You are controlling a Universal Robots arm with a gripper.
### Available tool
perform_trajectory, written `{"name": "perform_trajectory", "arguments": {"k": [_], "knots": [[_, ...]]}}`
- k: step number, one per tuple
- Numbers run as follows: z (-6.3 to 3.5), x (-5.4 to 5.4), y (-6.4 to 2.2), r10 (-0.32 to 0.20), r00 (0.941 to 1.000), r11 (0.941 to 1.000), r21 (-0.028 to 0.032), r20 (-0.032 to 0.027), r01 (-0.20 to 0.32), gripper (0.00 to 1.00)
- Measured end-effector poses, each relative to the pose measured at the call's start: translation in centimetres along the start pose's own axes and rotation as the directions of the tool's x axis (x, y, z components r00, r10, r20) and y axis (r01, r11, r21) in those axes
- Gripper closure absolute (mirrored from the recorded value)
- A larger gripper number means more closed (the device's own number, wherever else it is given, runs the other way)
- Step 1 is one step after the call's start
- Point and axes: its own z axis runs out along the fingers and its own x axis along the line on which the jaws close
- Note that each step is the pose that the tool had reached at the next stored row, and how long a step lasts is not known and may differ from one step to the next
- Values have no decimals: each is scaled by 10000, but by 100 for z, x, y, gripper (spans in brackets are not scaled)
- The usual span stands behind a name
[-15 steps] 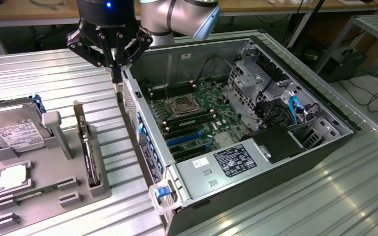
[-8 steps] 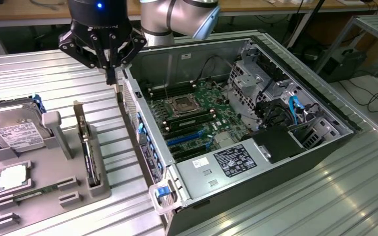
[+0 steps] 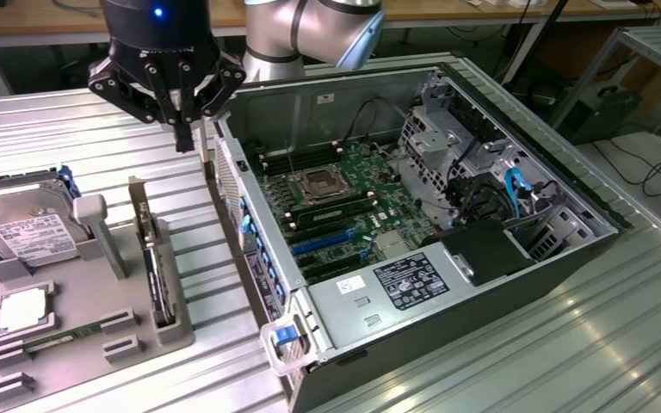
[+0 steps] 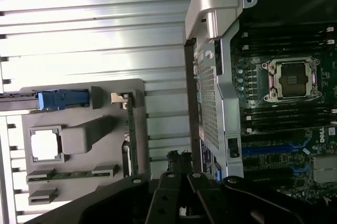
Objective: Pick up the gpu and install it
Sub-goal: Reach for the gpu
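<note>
Your silver-jointed robot arm [image 3: 307,34] reaches in from the far side of the table and points its black claw [image 3: 182,136] straight down. The claw hangs over the ribbed aluminium table [image 3: 78,129], between the grey plastic parts holder [image 3: 89,284] and the rear edge of the open dark desktop computer case [image 3: 319,103], well above both.

The two fingers are pressed together into one narrow tip. Nothing is clamped between them, and as far as the exterior view lets you judge they touch nothing. In the wrist view the closed claw [image 4: 179,158] shows near the case's perforated rear panel [image 4: 209,108].

The gpu [image 3: 152,258], a thin dark circuit card with a pale metal bracket at its far end, stands on edge in a slot of the holder, on the side nearest the case and apart from the claw. The wrist view shows the gpu [image 4: 131,139] as a narrow strip.

The holder also carries a silver hard drive with a white label [image 3: 21,228], a square silver processor chip [image 3: 21,311] and a narrow green memory stick [image 3: 61,342]. Inside the case lies a green motherboard [image 3: 342,219].
</note>
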Motion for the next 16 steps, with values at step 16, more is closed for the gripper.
{"name": "perform_trajectory", "arguments": {"k": [16], "knots": [[-8,206,-71,-18,10000,10000,-2,-1,18,89]]}}
